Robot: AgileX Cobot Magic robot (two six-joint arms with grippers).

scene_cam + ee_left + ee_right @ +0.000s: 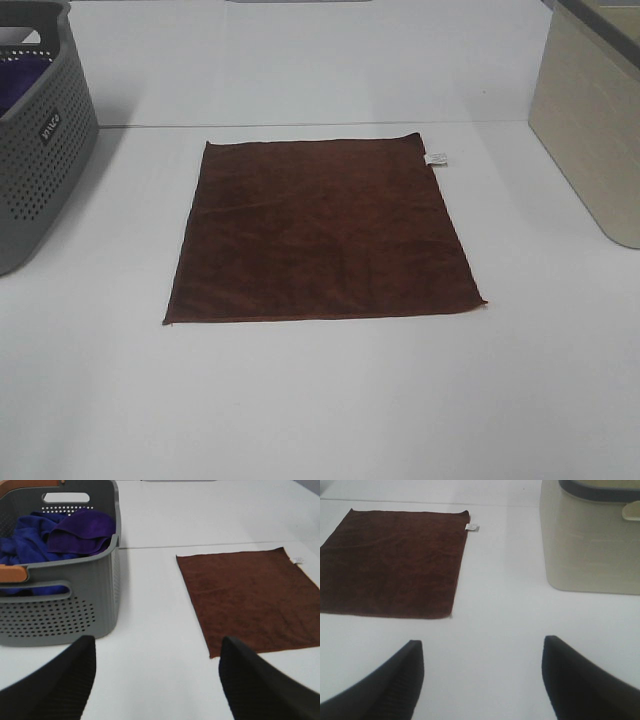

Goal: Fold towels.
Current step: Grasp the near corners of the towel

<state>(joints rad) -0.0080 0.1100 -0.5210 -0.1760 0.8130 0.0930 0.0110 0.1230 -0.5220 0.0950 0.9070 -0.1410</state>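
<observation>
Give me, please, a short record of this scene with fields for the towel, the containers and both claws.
towel: dark reddish-brown, spread flat, unfolded, on the white table
tag: white, at the towel's far right corner
grey basket: left, holds purple cloth
beige bin: right
left claw: open, empty
right claw: open, empty

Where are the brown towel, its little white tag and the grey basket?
brown towel (320, 235), high view, middle of the cloth.
white tag (437, 158), high view, whole tag at the towel's edge.
grey basket (65, 615), left wrist view, perforated front wall.
</observation>
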